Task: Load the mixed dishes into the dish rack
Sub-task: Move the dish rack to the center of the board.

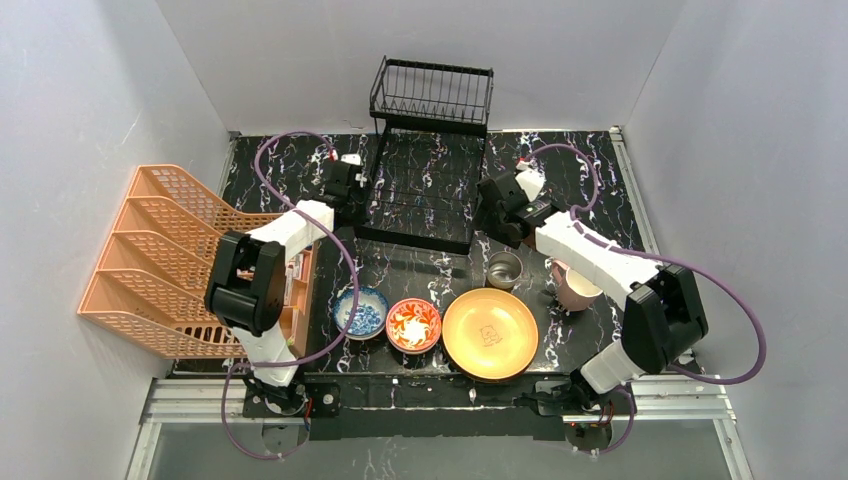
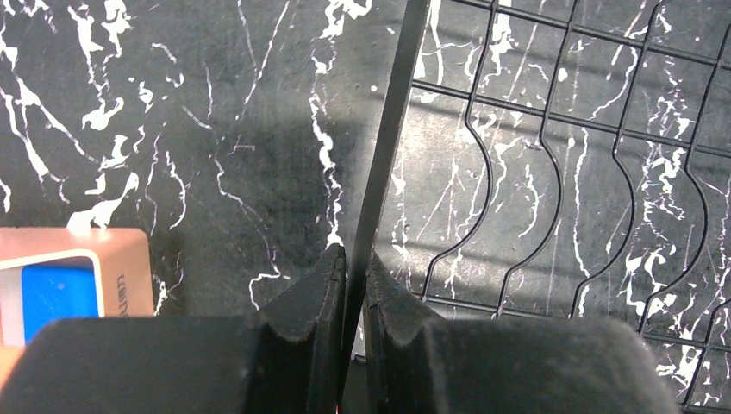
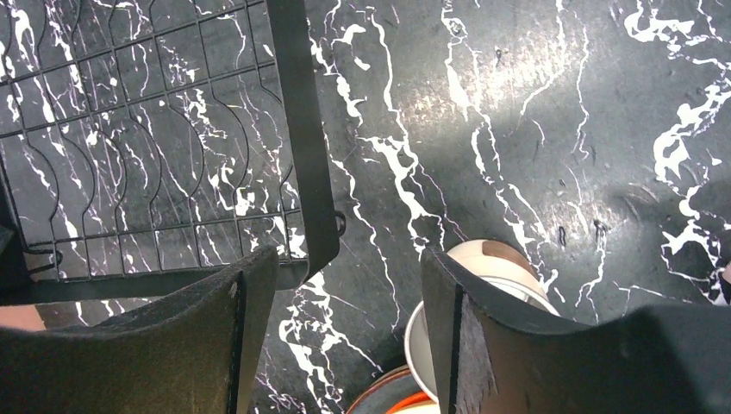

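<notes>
Your left tool (image 2: 355, 266) is pressed together on the side rail of the dish rack (image 2: 392, 129), likely to steady or shift the frame before loading. The rail runs straight ahead out of the pinch, so the rack's long axis points away from the tool, with its flat wire floor lying to the tool's right on the desk (image 2: 215, 129). Your right tool (image 3: 346, 267) is spread and holds nothing. The rack's near corner sits just beside one finger, so the tool is probably placed to take the opposite rail. The mixed dishes (image 1: 490, 333) sit behind both tools, not yet loaded.
</notes>
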Tool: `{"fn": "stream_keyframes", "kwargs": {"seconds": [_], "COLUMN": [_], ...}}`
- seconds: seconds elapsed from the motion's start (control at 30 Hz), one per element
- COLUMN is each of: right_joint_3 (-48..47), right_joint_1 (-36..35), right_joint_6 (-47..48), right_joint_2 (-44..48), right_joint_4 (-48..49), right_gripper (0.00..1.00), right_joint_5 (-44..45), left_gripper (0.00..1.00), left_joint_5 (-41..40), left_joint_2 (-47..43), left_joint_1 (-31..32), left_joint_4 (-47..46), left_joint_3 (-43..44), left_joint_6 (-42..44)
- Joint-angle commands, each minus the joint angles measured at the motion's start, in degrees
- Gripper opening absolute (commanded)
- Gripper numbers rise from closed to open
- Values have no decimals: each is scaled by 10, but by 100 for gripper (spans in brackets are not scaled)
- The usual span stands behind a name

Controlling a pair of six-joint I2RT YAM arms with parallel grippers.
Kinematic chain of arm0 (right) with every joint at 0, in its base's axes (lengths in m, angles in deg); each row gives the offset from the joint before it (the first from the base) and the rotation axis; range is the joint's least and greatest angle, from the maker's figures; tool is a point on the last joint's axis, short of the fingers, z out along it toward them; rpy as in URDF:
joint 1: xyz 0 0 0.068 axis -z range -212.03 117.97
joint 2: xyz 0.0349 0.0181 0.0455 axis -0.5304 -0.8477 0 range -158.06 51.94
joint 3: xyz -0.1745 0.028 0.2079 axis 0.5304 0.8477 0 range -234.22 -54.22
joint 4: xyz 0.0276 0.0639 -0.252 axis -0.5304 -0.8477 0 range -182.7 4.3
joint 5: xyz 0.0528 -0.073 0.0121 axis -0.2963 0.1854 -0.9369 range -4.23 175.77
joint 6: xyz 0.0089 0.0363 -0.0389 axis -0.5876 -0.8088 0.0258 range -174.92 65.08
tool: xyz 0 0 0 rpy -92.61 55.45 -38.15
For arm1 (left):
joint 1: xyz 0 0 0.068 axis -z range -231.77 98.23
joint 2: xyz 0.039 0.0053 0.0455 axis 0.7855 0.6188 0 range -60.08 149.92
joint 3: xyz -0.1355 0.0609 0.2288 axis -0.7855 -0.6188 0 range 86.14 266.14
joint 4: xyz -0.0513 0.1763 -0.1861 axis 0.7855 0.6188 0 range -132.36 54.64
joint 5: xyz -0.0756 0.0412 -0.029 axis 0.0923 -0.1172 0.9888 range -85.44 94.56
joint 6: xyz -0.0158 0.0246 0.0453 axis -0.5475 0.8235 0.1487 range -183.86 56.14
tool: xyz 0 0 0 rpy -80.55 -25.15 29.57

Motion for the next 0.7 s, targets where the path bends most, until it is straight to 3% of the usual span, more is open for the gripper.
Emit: {"fn": "stream_keyframes", "kwargs": {"seconds": [0.0,0.67], "right_joint_3": [-9,-37], "right_joint_1": [3,7], "right_joint_6": [30,88], "right_joint_2": [-19,-75], "right_joint_4": [33,70], "right_gripper": [70,70], "right_joint_5": [-4,-42], "left_gripper": [0,0], "left_joint_5": [-70,-77], "left_joint_2": [-65,-172], "left_joint_1": [-12,2], "left_joint_4": [-32,-14], "left_joint_3": [-1,-107], "left_joint_6": [-47,-122]}}
